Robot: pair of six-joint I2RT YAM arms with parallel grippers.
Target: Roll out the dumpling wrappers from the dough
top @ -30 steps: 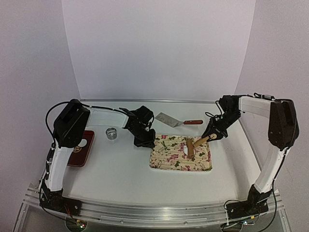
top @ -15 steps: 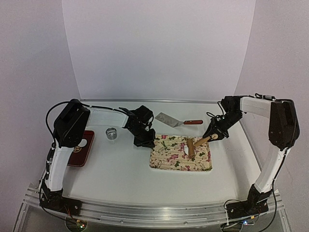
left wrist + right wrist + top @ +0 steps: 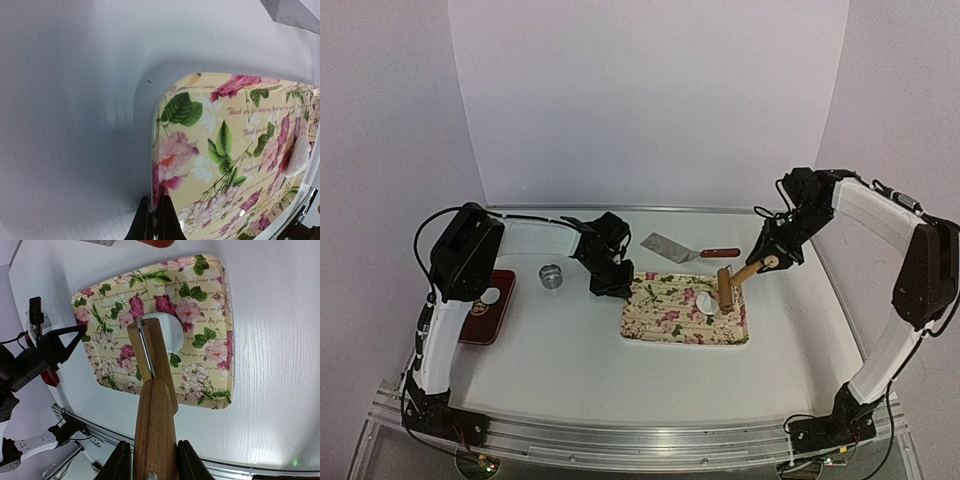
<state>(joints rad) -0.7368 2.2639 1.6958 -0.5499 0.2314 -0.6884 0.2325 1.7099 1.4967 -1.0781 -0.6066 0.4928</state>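
Observation:
A floral tray (image 3: 665, 322) holds a flat white piece of dough (image 3: 701, 300). My right gripper (image 3: 771, 259) is shut on the handle of a wooden roller (image 3: 725, 291), whose head lies over the dough's right side. In the right wrist view the roller (image 3: 151, 405) hides part of the dough (image 3: 171, 331); I cannot tell whether they touch. My left gripper (image 3: 614, 287) is shut on the tray's left rim (image 3: 156, 165). One round white wrapper (image 3: 492, 296) lies on a dark red tray (image 3: 480, 322) at the left.
A small metal ring cutter (image 3: 552, 275) stands between the red tray and my left gripper. A metal spatula (image 3: 670, 247) with a red handle lies behind the floral tray. The table's raised edges run along the back and right.
The floral tray has slid a little left and back with my left gripper. My right arm has risen and carried the roller back and right over the dough.

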